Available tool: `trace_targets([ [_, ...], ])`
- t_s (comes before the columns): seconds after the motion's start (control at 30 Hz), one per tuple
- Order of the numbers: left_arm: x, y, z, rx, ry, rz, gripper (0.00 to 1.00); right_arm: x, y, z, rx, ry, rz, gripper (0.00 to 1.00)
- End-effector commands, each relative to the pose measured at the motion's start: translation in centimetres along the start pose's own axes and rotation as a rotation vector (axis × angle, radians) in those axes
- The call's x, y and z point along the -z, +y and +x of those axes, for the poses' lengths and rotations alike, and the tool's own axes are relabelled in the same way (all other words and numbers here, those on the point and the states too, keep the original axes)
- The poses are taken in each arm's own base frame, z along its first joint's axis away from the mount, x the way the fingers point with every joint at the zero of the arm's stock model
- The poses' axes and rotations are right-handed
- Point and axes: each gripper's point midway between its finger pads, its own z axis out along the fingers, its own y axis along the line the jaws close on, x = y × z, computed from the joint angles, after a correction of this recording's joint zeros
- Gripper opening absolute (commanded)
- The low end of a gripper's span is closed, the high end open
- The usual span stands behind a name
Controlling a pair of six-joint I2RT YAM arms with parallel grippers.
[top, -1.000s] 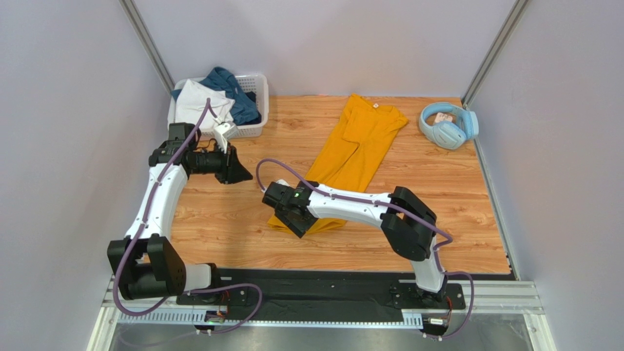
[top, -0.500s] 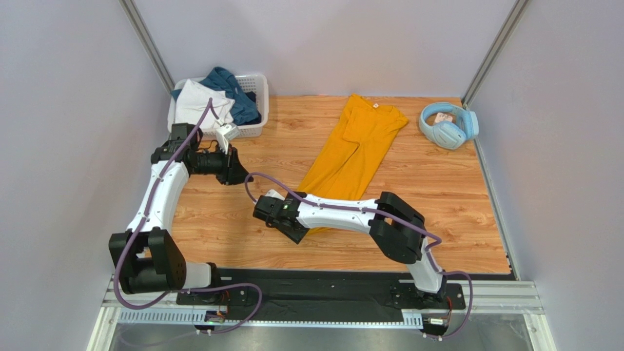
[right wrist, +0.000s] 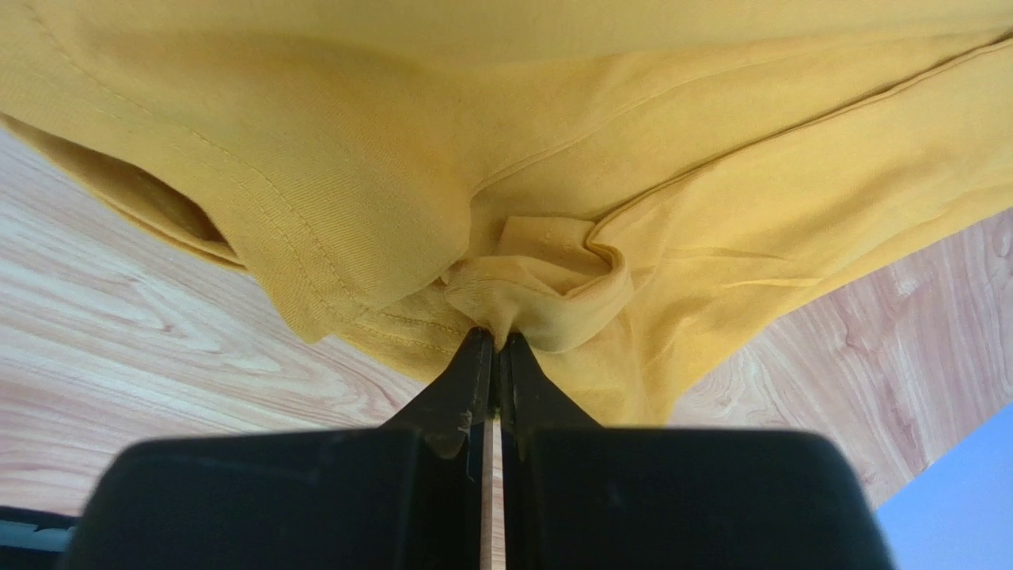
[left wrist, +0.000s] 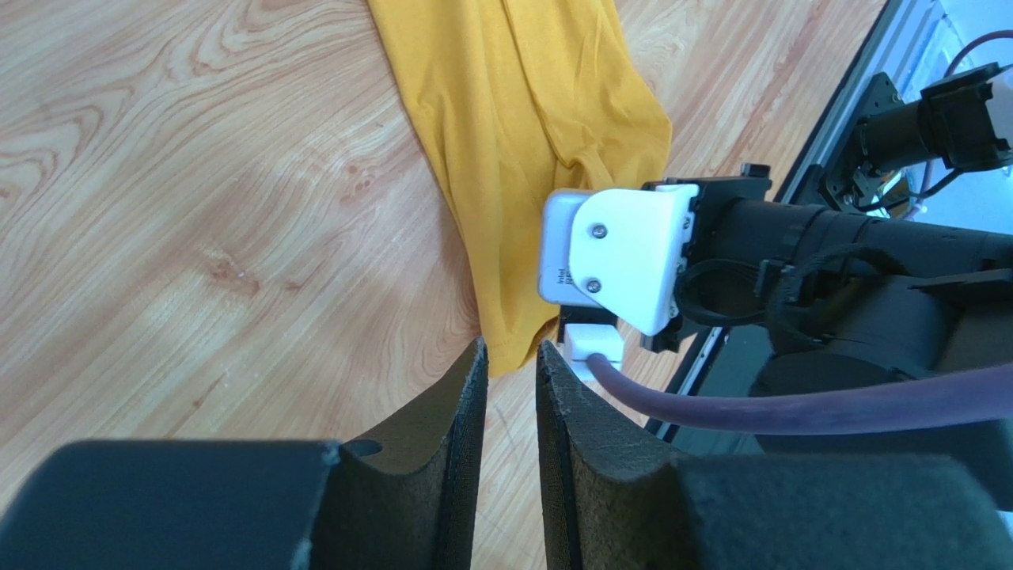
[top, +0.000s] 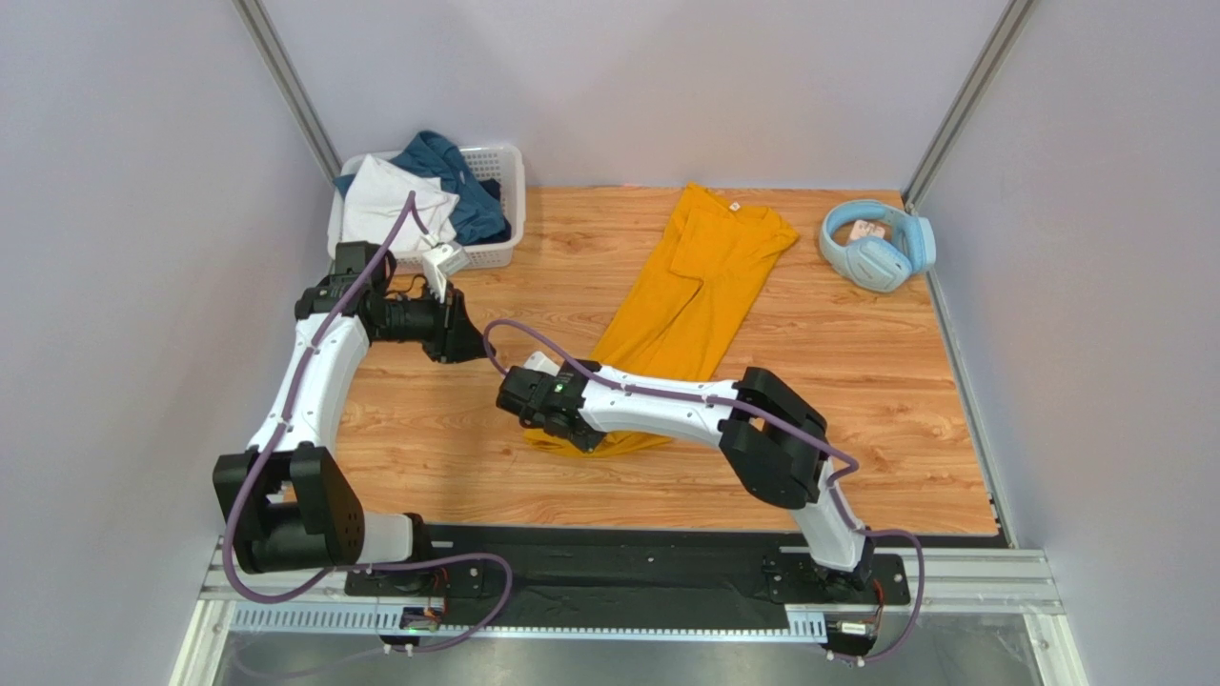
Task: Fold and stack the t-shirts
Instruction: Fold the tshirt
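Seen from above, the yellow shirt (top: 705, 279) lies stretched across the wooden table (top: 888, 400), its near hem at the right gripper (top: 573, 433). 2 more garments, a white shirt (top: 390, 193) and a blue garment (top: 456, 175), fill the basket (top: 504, 165). The left wrist camera shows the left gripper (left wrist: 509, 362) narrowly parted, holding nothing. The right wrist camera shows that gripper clamped on a bunched fold of the yellow shirt, seemingly raised off the wood.

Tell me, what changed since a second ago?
The right gripper slid a little to the left at the near hem of the yellow t-shirt and pinched shut on a fold of it. The left gripper barely moved; the basket and the headphones stayed put.
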Motion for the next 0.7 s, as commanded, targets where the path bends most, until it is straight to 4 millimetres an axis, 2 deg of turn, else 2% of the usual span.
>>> trace_targets([
  [0.0,-0.1,-0.3,-0.4,-0.034,-0.028,0.044,0.29,4.8,-1.8,-2.0,-0.077,-0.088,-0.016,0.0],
  [0.07,0.0,-0.3,-0.5,-0.037,-0.028,0.042,0.29,6.8,-1.1,-1.4,-0.109,-0.094,-0.102,0.0],
  [0.1,-0.1,-0.3,-0.5,-0.037,-0.027,0.046,0.29,7.0,-0.7,-0.2,-0.103,-0.065,-0.13,0.0],
  [0.13,-0.1,-0.2,-0.5,-0.038,-0.027,0.045,0.29,8.5,0.0,0.4,-0.111,-0.065,-0.202,0.0],
  [0.3,-0.2,0.0,-0.8,-0.032,-0.026,0.06,0.29,11.9,2.9,5.0,-0.105,0.015,-0.367,0.0],
  [0.37,-0.2,-0.1,-1.1,-0.031,-0.033,0.066,0.29,12.7,3.5,6.4,-0.119,0.037,-0.412,0.01],
  [0.43,-0.2,-0.2,-1.2,-0.032,-0.034,0.071,0.29,13.1,5.0,8.2,-0.111,0.098,-0.498,0.03],
  [0.5,-0.1,-0.2,-1.5,-0.036,-0.038,0.072,0.29,13.3,6.2,9.1,-0.102,0.125,-0.567,0.11],
  [0.57,0.0,-0.3,-1.8,-0.041,-0.042,0.072,0.29,12.3,6.3,9.9,-0.076,0.153,-0.555,0.22],
  [0.63,0.1,-0.4,-1.9,-0.041,-0.043,0.075,0.29,11.4,6.0,10.0,-0.046,0.159,-0.526,0.3],
  [0.67,0.1,-0.5,-2.0,-0.045,-0.044,0.077,0.29,11.3,5.8,9.7,-0.042,0.158,-0.515,0.39],
])
